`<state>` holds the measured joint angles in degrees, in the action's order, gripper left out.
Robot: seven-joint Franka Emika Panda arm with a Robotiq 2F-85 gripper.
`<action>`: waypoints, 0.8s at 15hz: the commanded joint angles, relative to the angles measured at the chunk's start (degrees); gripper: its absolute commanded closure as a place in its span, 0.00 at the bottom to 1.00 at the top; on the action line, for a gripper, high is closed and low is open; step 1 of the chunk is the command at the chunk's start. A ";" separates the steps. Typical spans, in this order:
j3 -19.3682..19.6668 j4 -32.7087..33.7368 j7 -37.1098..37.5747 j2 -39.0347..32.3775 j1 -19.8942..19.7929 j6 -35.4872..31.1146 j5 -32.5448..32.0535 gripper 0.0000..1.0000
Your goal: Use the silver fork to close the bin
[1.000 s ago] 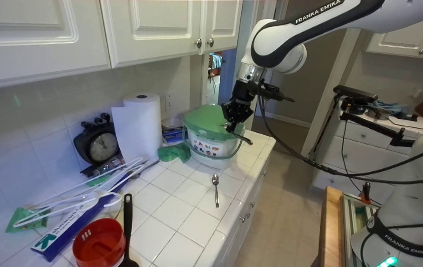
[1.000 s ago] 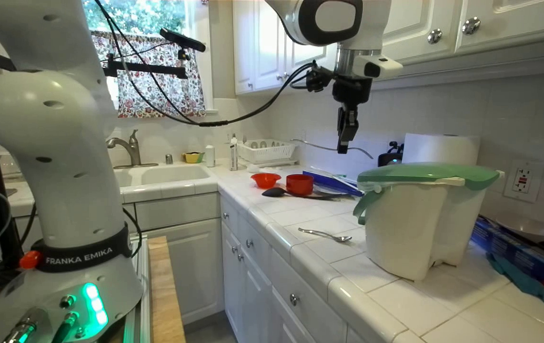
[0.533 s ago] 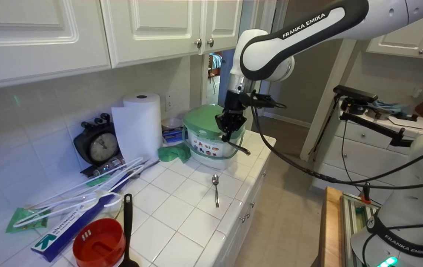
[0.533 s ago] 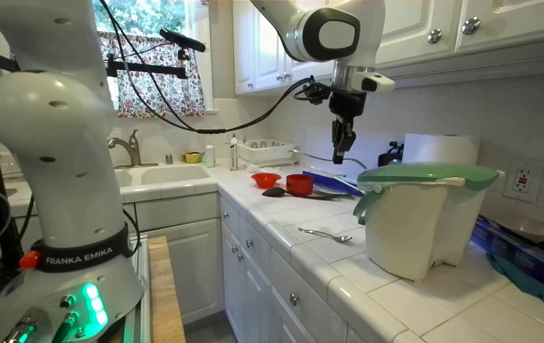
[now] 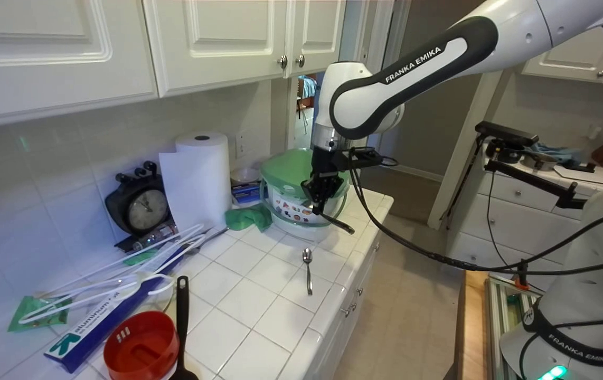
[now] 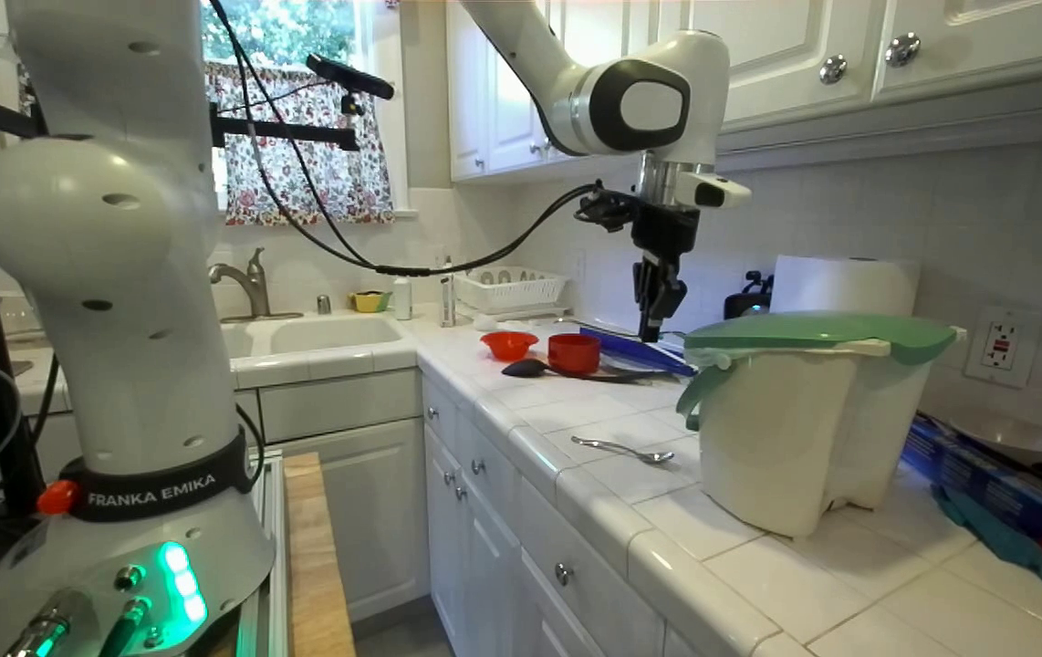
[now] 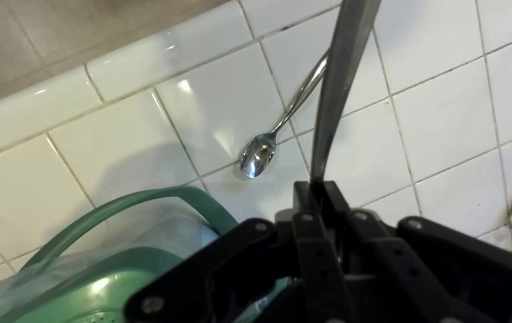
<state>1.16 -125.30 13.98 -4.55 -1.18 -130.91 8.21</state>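
The black two-finger gripper is clamped on the slim shiny silver fork, its fingers pressed together around the metal; the fork's handle juts out past the fingertips, while its tines cannot be made out. In an exterior view the gripper hangs to the left of the bin — a small, whitish translucent plastic tub with a rounded green plastic lid lying across its top. Whether the lid is fastened, and whether the fork touches the bin, cannot be told. In an exterior view the gripper stands in front of the bin and covers part of its colourful printed label. A curved green plastic carry handle stands out from the bin's wall, on the side toward a small silver spoon. That spoon lies flat on the white tiled counter near the bin, bowl end toward it, and shows in both exterior views.

In an exterior view a crumpled green cloth lies just left of the bin, with a tall white roll of paper towels next to it and a black-framed round clock farther left, against the pale tiled wall. On the near left, a long blue-and-white box lettered "aluminum" lies beside a round red plastic cup — and a black long-handled utensil lies just right of the cup.
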 commanded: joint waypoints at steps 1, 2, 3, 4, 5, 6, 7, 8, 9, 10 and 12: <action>-0.40 2.64 1.23 -3.23 1.34 -0.83 -4.70 0.96; -0.44 3.02 1.41 -3.96 1.69 -0.95 -5.82 0.96; -0.38 3.27 1.81 -4.89 2.05 -1.86 -7.56 0.96; -0.41 3.65 1.70 -5.71 2.26 -1.90 -7.92 0.96; -0.25 3.82 1.99 -6.51 2.56 -2.62 -9.26 0.96; -0.16 4.17 2.06 -7.40 2.79 -2.94 -9.96 0.96; -0.10 4.50 2.09 -8.24 2.98 -3.39 -10.51 0.96; -0.09 4.90 1.98 -9.15 3.13 -3.95 -10.72 0.96; -0.15 5.25 1.78 -10.02 3.27 -4.78 -10.62 0.96; -0.18 5.56 1.77 -10.81 3.45 -5.61 -10.45 0.96; -0.14 6.28 2.05 -12.11 4.04 -7.06 -10.54 0.96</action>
<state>0.75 -121.42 14.55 -13.96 1.72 -136.29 -0.53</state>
